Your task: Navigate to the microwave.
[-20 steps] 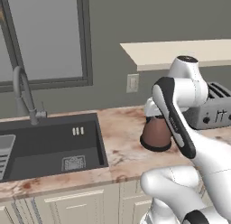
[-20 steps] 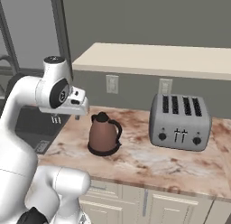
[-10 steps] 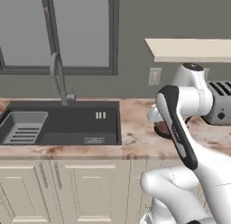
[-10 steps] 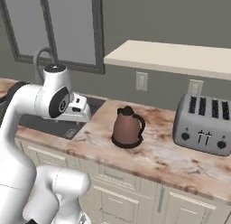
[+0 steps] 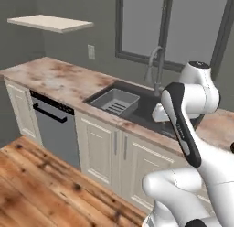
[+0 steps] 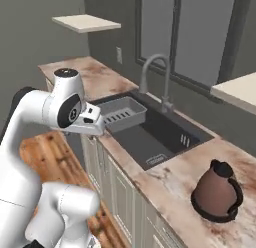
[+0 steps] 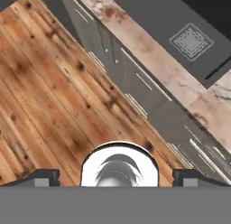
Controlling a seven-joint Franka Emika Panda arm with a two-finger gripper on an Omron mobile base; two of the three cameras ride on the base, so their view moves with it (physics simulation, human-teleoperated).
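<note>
The microwave is out of view. My gripper point(image 7: 116, 177) is held close to the arm, above the floor in front of the counter by the sink point(image 5: 137, 109). In the hand view its two dark fingertips point(image 7: 43, 177) stand far apart with nothing between them, so it is open. That view looks down on the wooden floor point(image 7: 49, 96), the grey cabinet fronts point(image 7: 135, 90) and the counter's edge. The hand also shows as a white block in the left base view point(image 5: 161, 114) and in the right base view point(image 6: 91, 122).
A grey dish rack point(image 5: 115, 101) lies in the sink under a curved faucet point(image 5: 155, 66). A dishwasher point(image 5: 52, 127) sits under the left counter, below a wall shelf point(image 5: 50, 23). A brown kettle point(image 6: 216, 193) stands on the counter to the right. Open wooden floor point(image 5: 36, 185) lies in front.
The whole scene has slid to the right as the base turned and pulled back: the toaster is gone from view, the kettle sits far right, and the dishwasher, left counter and floor have appeared.
</note>
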